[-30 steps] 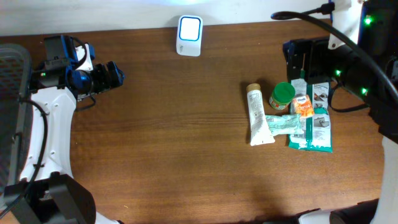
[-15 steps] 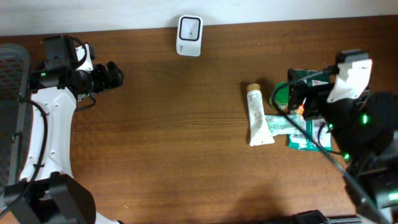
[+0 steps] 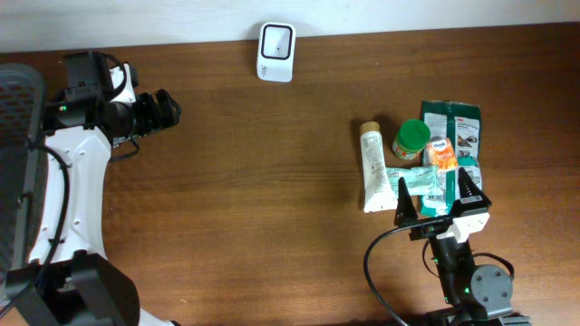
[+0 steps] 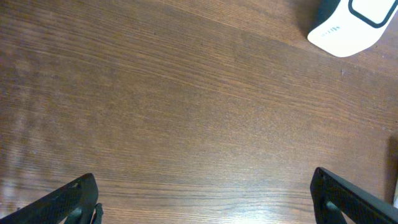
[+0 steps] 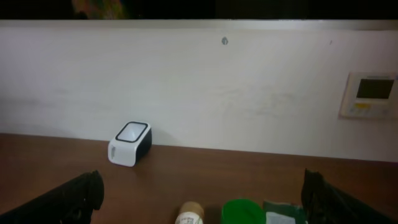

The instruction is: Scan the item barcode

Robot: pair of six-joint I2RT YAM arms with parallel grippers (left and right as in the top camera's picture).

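Holding the open, empty right gripper (image 3: 438,192) above the pile of items (image 3: 453,127) near the brown wooden table's (image 3: 272,199) right edge, probably best gripping the white plastic tube (image 3: 373,167) mid-body, with the left gripper (image 3: 170,109) open too.

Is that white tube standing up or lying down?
Lying down. From overhead the white tube shows its full length flat on the table, with the cap at its far end.

the overhead view is evenly lit and fairly sharp, with only soft shadows on the table (image 3: 254,181); the white scanner (image 3: 275,41) is nearly blown out. the right wrist view is dim and soft, its top edge black.
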